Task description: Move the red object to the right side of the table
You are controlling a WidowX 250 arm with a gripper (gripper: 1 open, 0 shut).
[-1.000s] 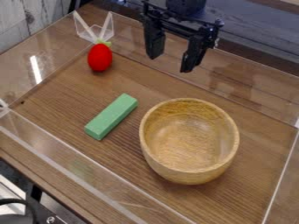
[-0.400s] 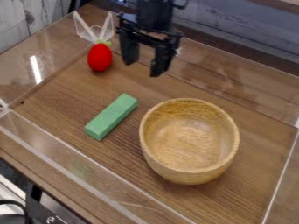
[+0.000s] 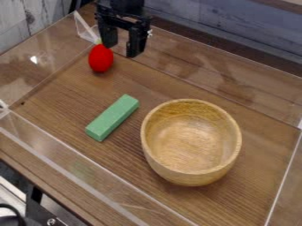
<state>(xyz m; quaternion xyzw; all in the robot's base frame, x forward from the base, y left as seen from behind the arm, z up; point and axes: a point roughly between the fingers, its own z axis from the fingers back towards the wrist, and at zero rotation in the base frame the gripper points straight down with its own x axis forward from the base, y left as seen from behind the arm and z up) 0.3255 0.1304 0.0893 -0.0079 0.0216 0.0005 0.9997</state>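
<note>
The red object point(image 3: 101, 57) is a small rounded red toy fruit lying on the brown wood-grain table point(image 3: 71, 97) near its far left corner. My gripper point(image 3: 123, 44) hangs just to the right of it and slightly above, pointing down. Its two dark fingers point(image 3: 137, 41) stand apart with nothing between them, so it is open. It does not touch the red object.
A green rectangular block point(image 3: 112, 117) lies left of centre. A large wooden bowl point(image 3: 192, 141) stands at the front right. Low clear acrylic walls point(image 3: 35, 62) edge the tabletop; a clear angled piece stands at the back left corner.
My gripper has travelled left across the back of the table and sunk lower, ending beside the red object. Its jaws stayed open. Nothing else moved.
</note>
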